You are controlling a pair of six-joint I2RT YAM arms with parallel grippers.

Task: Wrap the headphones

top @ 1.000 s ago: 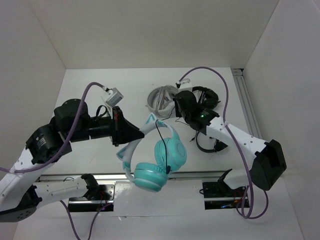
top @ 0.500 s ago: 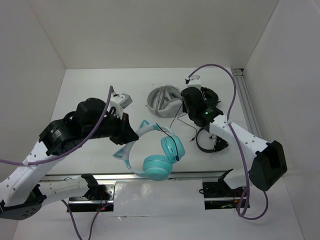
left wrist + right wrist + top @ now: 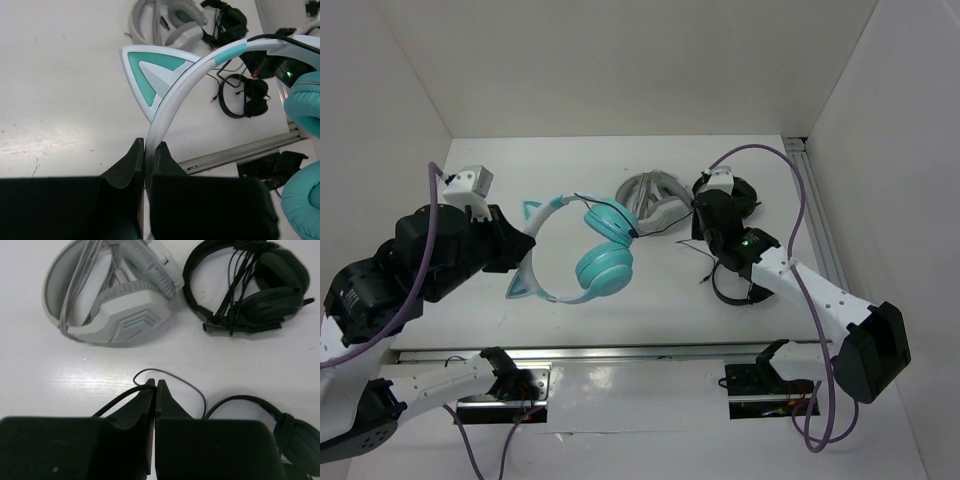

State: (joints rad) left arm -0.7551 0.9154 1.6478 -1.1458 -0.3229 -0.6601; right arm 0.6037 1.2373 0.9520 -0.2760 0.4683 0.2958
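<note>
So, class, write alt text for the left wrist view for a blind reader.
The left gripper is shut on the pale headband of the teal headphones, beside a cat ear. Grey-white headphones and black headphones lie on the table beyond.

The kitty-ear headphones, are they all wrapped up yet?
Not yet, it has only just started. Done: the left gripper is shut on the headband of the headphones and holds them. In hand: the right gripper pinches the thin black cable, which runs loose between the two. Left: the cable only passes over the headband near an ear cup so far, so more winding is to come.
</note>
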